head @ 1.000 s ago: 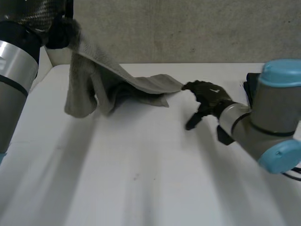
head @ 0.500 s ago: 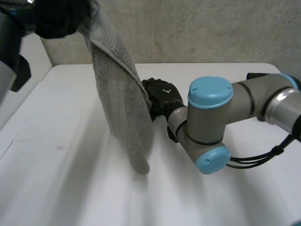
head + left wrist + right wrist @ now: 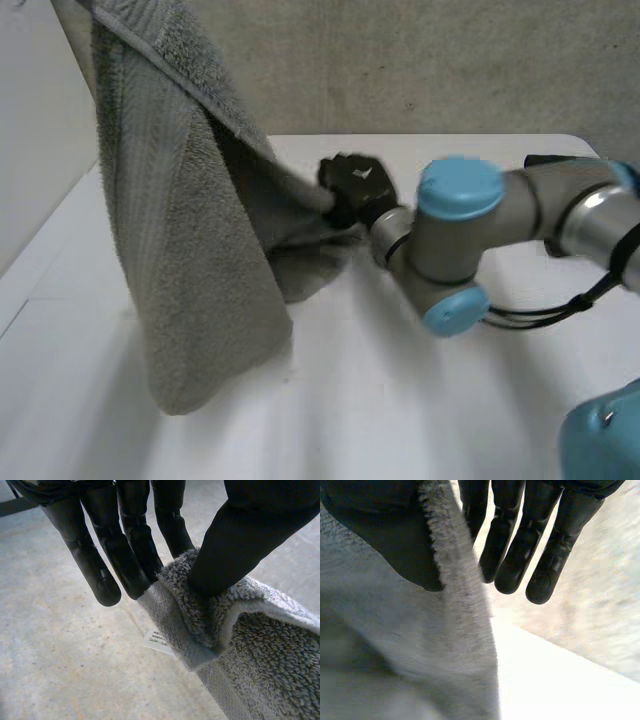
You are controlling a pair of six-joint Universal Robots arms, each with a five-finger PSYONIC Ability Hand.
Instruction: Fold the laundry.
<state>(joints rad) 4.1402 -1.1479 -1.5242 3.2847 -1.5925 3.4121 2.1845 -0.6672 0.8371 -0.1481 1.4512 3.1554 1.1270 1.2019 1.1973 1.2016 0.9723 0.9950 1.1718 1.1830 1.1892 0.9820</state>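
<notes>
The left hand (image 3: 127, 550) pinches a corner of the grey towel (image 3: 260, 645) between its thumb and straight fingers. A small white label (image 3: 159, 641) sits just beside the grip. The right hand (image 3: 520, 545) has its fingers straight and close together, and the towel's edge is caught between them and the thumb. That grip is above the far middle of the white table (image 3: 400, 400). The towel hangs in a long fold over the table's left side, its lower end near the surface.
</notes>
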